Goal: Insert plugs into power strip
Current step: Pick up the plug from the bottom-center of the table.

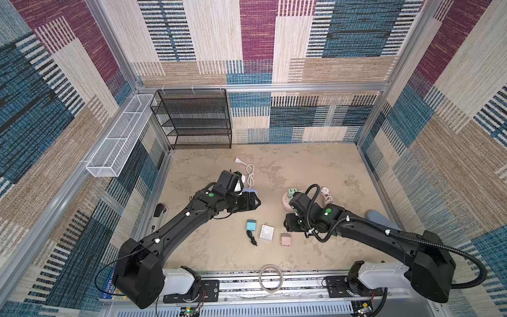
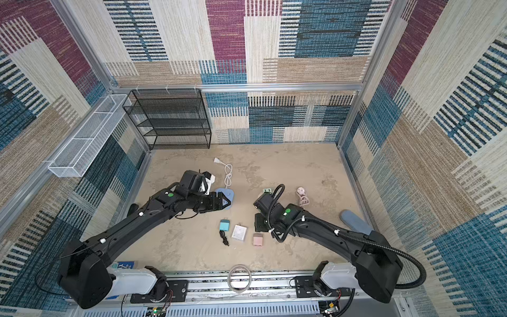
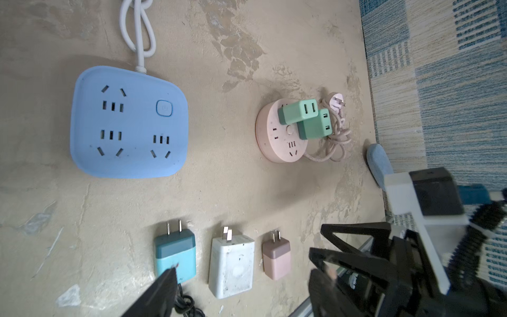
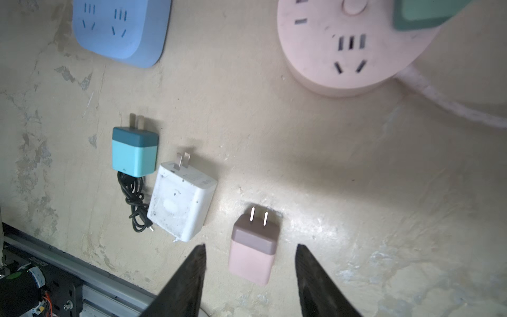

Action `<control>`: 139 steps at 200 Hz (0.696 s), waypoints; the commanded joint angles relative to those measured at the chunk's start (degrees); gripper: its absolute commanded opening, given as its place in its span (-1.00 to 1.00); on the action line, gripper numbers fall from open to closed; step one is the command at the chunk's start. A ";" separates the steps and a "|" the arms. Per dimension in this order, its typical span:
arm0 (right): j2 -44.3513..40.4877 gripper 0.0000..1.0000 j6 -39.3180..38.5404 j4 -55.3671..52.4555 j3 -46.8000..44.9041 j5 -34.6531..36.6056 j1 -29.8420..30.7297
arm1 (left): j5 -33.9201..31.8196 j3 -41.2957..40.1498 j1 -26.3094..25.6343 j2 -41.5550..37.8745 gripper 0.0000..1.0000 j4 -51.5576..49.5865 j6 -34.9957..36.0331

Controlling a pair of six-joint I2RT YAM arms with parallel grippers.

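Note:
Three plugs lie in a row on the sandy floor: a teal plug point(image 1: 251, 225) point(image 4: 134, 151) with a black cord, a white plug point(image 1: 266, 232) point(image 3: 231, 266) and a pink plug point(image 1: 286, 239) point(image 4: 253, 252). Two mint green plugs point(image 3: 297, 111) point(image 3: 314, 125) stand in the round pink power strip point(image 3: 279, 134). The blue power strip point(image 3: 129, 123) point(image 2: 227, 193) has nothing in its sockets. My right gripper point(image 4: 251, 258) point(image 1: 286, 225) hangs open just above the pink plug, a finger on either side. Beside the blue strip my left gripper point(image 3: 244, 277) point(image 1: 253, 203) is open and holds nothing.
A black wire shelf point(image 1: 194, 118) and a white wire basket point(image 1: 120, 137) stand at the back left. A flat white plug point(image 1: 241, 161) with its cord, a round pink plug point(image 1: 325, 190), a blue-grey pad point(image 1: 381, 219) and a cable coil point(image 1: 271, 278) also lie about.

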 commanded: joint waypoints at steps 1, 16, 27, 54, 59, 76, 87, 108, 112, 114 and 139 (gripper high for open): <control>2.04 0.12 4.67 0.88 -0.15 1.29 2.35 | 1.09 -0.56 0.09 -0.26 0.61 0.11 1.32; 3.33 0.12 6.03 1.49 -0.45 1.30 3.92 | 1.80 -0.63 0.10 0.43 0.60 0.79 1.48; 4.20 0.12 6.80 1.40 -0.75 1.07 4.43 | 2.20 -0.67 -0.04 0.79 0.59 1.07 1.29; 6.13 0.12 6.91 0.74 -0.65 0.71 4.61 | 2.98 -1.66 -0.04 0.10 0.59 2.54 0.65; 6.49 0.12 6.96 0.79 -0.68 0.25 4.65 | 3.07 -1.67 0.04 -0.02 0.59 2.58 0.65; 7.14 0.13 7.17 2.04 -1.44 -1.36 4.91 | 3.17 -2.02 -0.04 -0.26 0.59 2.60 0.80; 7.62 0.13 7.22 2.21 -1.78 -1.24 5.08 | 3.25 -2.20 -0.04 -0.31 0.59 2.63 0.83; 8.48 0.13 7.22 2.25 -1.99 -1.53 5.16 | 3.60 -2.21 -0.12 -0.18 0.59 2.63 0.69; 8.57 0.13 7.22 2.53 -2.13 -1.74 5.19 | 3.68 -2.21 -0.13 -0.14 0.59 2.64 0.65; 8.58 0.13 7.22 2.68 -2.19 -1.85 5.19 | 3.63 -2.21 -0.11 -0.20 0.59 2.66 0.65; 9.54 0.13 6.71 4.56 -3.02 -2.92 5.21 | 3.89 -2.32 -0.22 -0.21 0.59 2.59 0.51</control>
